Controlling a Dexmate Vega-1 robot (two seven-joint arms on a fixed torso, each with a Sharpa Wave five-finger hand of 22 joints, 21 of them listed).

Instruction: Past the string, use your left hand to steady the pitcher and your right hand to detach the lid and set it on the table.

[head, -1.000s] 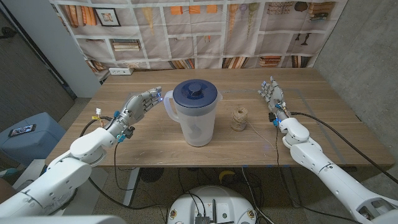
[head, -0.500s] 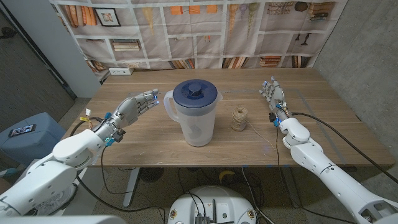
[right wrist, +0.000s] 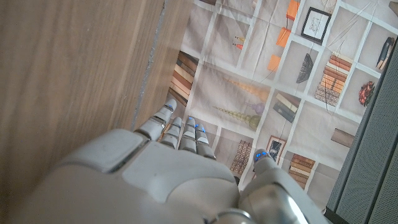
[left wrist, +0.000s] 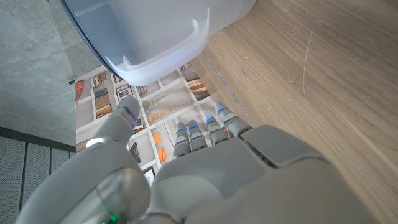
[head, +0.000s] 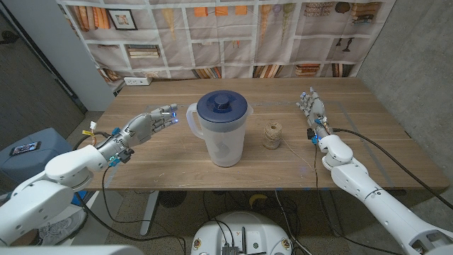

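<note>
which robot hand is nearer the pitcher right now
Left. The left robot hand is open just beside the pitcher on its handle side, not touching. The right robot hand stands farther off, beyond the string ball.

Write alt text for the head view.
A clear pitcher with a blue lid stands mid-table, a ball of string to its right. The left hand reaches toward the pitcher's handle without touching it; the right hand waits open near the table's right side.
</note>
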